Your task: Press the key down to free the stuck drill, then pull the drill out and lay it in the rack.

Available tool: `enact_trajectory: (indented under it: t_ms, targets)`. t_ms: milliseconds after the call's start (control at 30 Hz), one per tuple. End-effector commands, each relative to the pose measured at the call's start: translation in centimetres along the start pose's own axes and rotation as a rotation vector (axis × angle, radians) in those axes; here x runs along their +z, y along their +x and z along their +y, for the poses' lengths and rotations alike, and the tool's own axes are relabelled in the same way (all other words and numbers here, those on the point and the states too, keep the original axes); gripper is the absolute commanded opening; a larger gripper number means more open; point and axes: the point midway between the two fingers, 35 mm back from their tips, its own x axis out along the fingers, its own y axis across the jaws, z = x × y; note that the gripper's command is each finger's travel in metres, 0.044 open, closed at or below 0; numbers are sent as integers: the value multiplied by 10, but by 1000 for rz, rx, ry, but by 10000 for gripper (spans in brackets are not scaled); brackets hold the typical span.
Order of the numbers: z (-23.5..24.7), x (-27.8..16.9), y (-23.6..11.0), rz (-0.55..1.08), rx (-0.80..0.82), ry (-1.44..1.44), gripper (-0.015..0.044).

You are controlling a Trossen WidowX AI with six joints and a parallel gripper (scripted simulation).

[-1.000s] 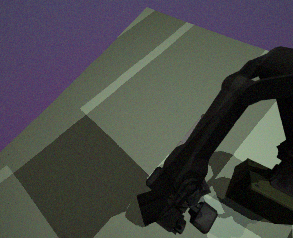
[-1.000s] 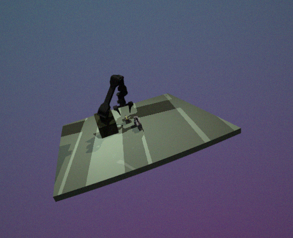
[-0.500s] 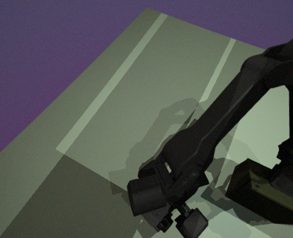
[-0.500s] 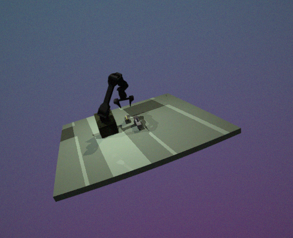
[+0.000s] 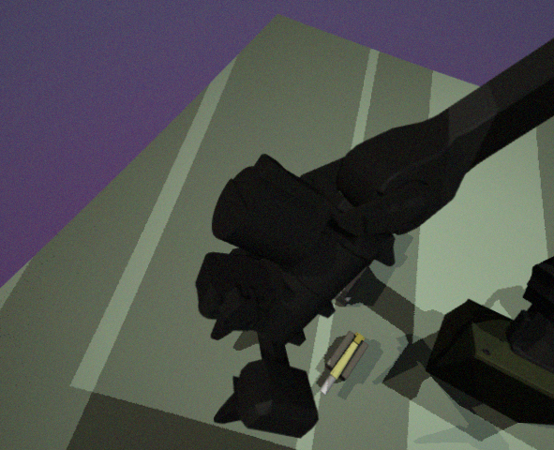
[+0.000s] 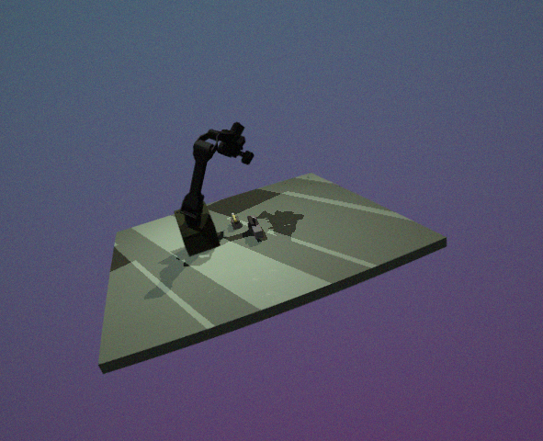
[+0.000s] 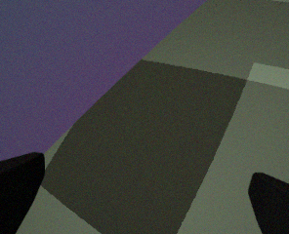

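Purple backdrop fills the left of the top view beyond the tabletop's (image 5: pixel 136 251) left edge. Further right, the dark gripper (image 5: pixel 262 358) hangs raised off the surface, and just beside it on the right lies the yellow drill (image 5: pixel 345 360), cradled between the two grey bars of the rack (image 5: pixel 338 350), its pale tip pointing toward the table's near edge. The arm's base (image 5: pixel 466 358) stands near the right edge. In the exterior view the arm is lifted well above the table, with the rack (image 6: pixel 255 229) and a small post-like fixture (image 6: pixel 234 220) close to its base; the key cannot be made out.

By this showing the job looks finished: drill resting in the rack, nothing left but retreat.

The fingers stand fully apart, empty, touching nothing, with only striped tabletop between them.
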Motion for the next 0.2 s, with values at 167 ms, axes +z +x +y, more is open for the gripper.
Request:
enact_trajectory:
  t_ms: [167]
  targets:
    - [12,85,-79,-319,205,275,440]
